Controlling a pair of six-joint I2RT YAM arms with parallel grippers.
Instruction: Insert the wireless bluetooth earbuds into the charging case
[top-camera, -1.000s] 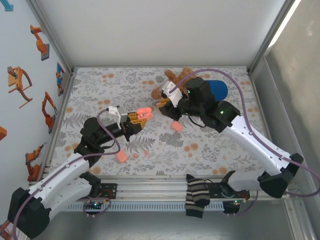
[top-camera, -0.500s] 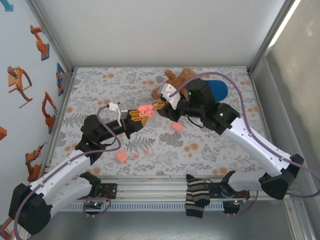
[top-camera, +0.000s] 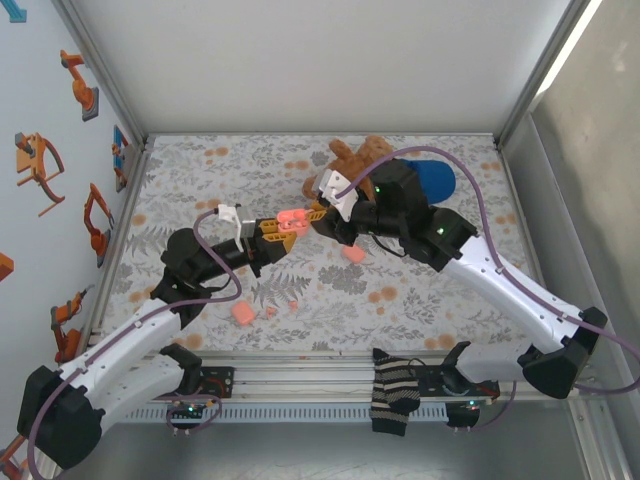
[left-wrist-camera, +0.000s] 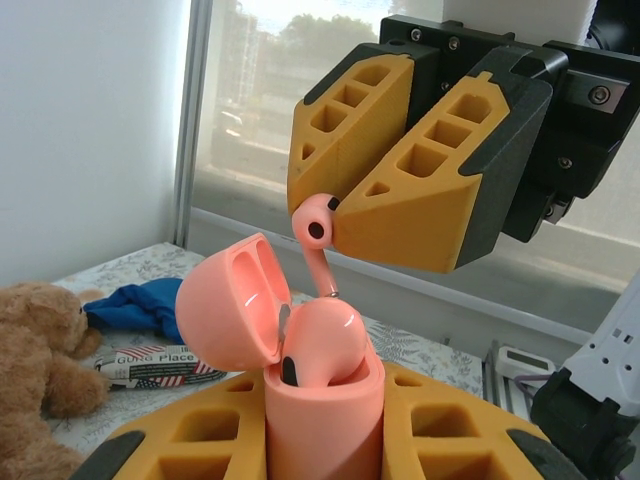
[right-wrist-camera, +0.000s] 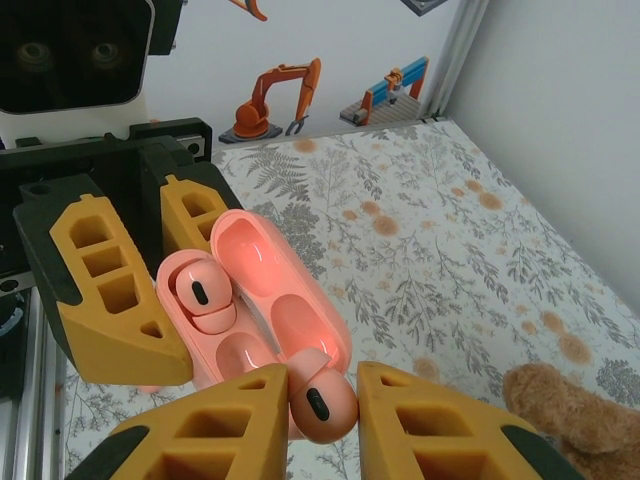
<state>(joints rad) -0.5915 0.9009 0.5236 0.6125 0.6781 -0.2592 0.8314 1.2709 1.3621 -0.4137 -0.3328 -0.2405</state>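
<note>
Earbud (left-wrist-camera: 316, 225) held just above open charging case (left-wrist-camera: 235, 300)
Left gripper (left-wrist-camera: 322, 440) jaws clamp the case upright, another earbud (right-wrist-camera: 203, 293) seated inside; right gripper (right-wrist-camera: 322, 385) jaws pinch the upper earbud.

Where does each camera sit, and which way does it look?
Top external: above, behind the bases, looking down at the table; left arm and right arm show.
Left wrist: on the left arm, facing the charging case in its left gripper.
Right wrist: on the right arm, facing the earbud in its right gripper.
Both wrist views share case and earbud.
</note>
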